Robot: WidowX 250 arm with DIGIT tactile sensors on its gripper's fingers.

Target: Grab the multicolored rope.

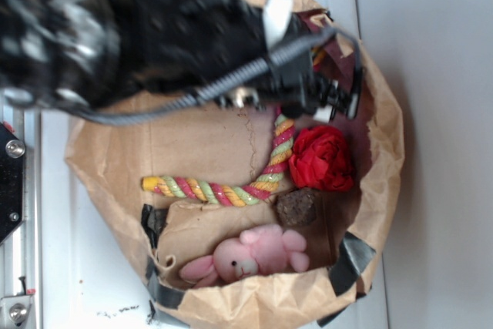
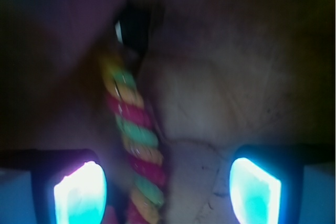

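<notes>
- The WidowX gripper point(image 1: 335, 102) hangs over the upper right part of a brown paper bag point(image 1: 115, 159), its black fingers pointing toward the bag's far rim.
- In the wrist view, the two finger pads point(image 2: 80, 195) stand wide apart at the bottom corners of the picture, glowing blue-white, with nothing clamped between them.
- The multicolored rope point(image 1: 223, 190) lies in the bag below the gripper; in the wrist view its red, green and yellow twists run up between the pads, nearer the left one and touching neither.
- From the exterior view, the rope is bent: one stretch lies across the middle of the bag, the other turns up toward the gripper, its top end hidden behind the arm.
- A red fabric rose point(image 1: 322, 158) sits just beside the rope's upright stretch, on the right.
- A small dark brown round object point(image 1: 296, 207) rests near the rope's bend, below the rose.
- A pink plush point(image 1: 250, 256) lies at the bag's lower edge, apart from the rope.
- The bag stands on a white surface point(image 1: 69, 267).
</notes>
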